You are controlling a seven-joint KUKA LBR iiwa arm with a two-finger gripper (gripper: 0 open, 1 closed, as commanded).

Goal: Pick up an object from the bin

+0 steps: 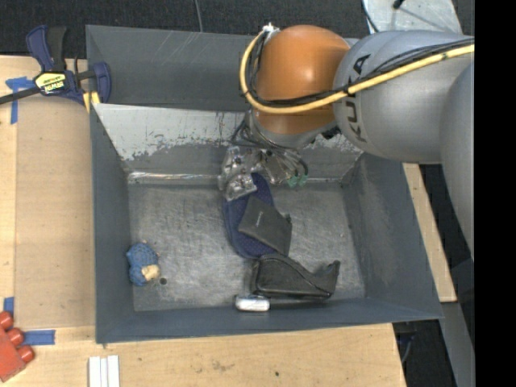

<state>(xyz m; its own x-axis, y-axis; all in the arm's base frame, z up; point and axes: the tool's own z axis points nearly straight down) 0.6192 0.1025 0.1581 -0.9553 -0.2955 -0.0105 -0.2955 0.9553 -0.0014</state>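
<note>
My gripper hangs over the back middle of the bin, under the orange wrist cover. Right beside it begins a blue cloth, which runs from the gripper's right side down toward the bin's middle. The cloth's top end narrows as it reaches the gripper. A dark grey square piece lies on the cloth's lower part. Whether the cloth is gripped is hidden by the gripper's body.
A black wedge-shaped thing lies near the front wall, with a small silver cylinder just in front of it. A small blue and tan toy sits at the front left. The arm covers the bin's back right.
</note>
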